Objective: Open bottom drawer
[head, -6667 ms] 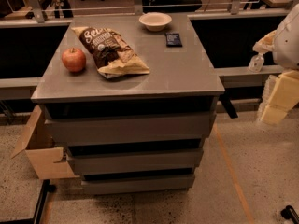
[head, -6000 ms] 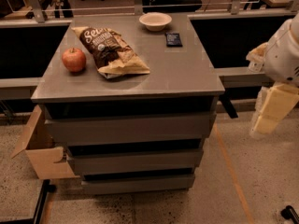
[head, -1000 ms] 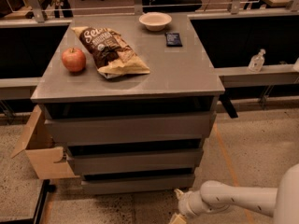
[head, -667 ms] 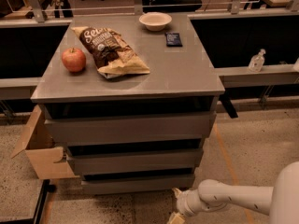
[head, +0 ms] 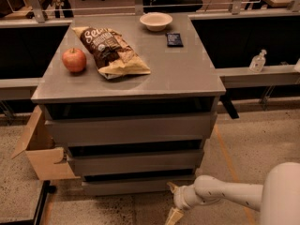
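Note:
The bottom drawer [head: 136, 185] is the slimmest grey front, lowest in the cabinet, below the mid-sized front [head: 136, 162] and the tall top front [head: 131, 129]. It sits set back under the others with a dark gap above it. My gripper [head: 172, 201] is low by the floor, just in front of the drawer's right end, on the white arm [head: 225, 193] reaching in from the right. Its two tan fingers [head: 172, 187] are spread, one up at the drawer's lower edge and one down toward the floor, with nothing between them.
On the cabinet top [head: 187, 74] lie an apple [head: 74, 60], a chip bag [head: 111, 50], a bowl [head: 155, 20] and a small dark card [head: 174, 39]. An open cardboard box [head: 40, 149] stands at the cabinet's left. A sanitizer bottle [head: 257, 61] stands on the right ledge.
Over several seconds the arm came down from the upper right to floor level. In the last second the gripper edged slightly up and left toward the bottom drawer's right end.

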Tool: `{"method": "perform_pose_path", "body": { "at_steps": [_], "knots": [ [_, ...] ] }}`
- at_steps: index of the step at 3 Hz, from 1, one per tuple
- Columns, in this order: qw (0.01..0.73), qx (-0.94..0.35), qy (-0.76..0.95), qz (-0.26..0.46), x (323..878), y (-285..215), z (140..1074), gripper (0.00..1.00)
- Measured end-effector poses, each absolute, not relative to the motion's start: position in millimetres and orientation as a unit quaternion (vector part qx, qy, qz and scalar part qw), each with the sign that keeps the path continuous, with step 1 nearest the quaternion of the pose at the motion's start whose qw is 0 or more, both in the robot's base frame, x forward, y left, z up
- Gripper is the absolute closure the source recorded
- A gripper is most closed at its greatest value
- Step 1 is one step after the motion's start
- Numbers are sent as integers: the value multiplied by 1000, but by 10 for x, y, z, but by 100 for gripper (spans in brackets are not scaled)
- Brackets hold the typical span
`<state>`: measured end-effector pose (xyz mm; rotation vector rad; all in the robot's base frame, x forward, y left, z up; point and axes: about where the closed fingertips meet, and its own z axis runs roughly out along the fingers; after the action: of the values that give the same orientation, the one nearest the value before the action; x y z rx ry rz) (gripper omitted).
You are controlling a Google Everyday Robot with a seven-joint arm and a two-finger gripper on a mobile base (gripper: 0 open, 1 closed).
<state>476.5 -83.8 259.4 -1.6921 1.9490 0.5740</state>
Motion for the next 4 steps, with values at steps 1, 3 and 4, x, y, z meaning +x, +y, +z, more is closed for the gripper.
{"method": "perform_pose_path", "body": {
  "at_steps": [1,3,4],
  "knots": [
    [265,-649,689,185,4980,-781,2496,0],
    [274,-673,673,139,5352,-629,2206,0],
    [285,-673,670,133,5505,-553,2166,0]
  ]
}}
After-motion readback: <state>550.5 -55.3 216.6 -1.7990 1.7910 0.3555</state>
